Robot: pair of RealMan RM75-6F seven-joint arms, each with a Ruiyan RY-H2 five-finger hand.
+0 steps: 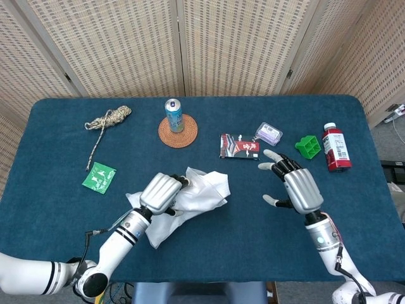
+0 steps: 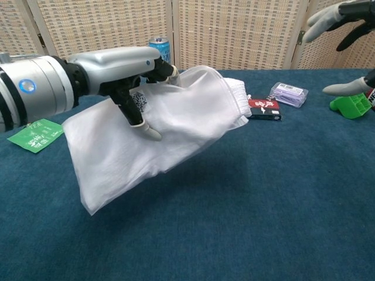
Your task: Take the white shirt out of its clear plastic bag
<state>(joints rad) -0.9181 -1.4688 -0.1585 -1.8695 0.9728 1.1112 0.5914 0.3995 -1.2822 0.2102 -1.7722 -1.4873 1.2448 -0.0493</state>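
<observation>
The white shirt in its clear plastic bag [image 1: 193, 193] [image 2: 170, 132] hangs above the blue table, lifted off the cloth. My left hand [image 1: 158, 193] [image 2: 126, 73] grips it near its upper edge, fingers curled into the fabric. The bag's open end with the shirt's ribbed hem [image 2: 237, 105] points to the right. My right hand [image 1: 297, 187] [image 2: 343, 23] hovers to the right of the bag, fingers spread, holding nothing and apart from the bag.
At the back stand a blue can [image 1: 173, 115] on a woven coaster [image 1: 178, 133], a rope coil [image 1: 107, 119], a green packet [image 1: 99, 177], a dark red booklet [image 1: 240, 146], a small clear box [image 1: 269, 133], a green holder [image 1: 309, 147] and a red bottle [image 1: 336, 147].
</observation>
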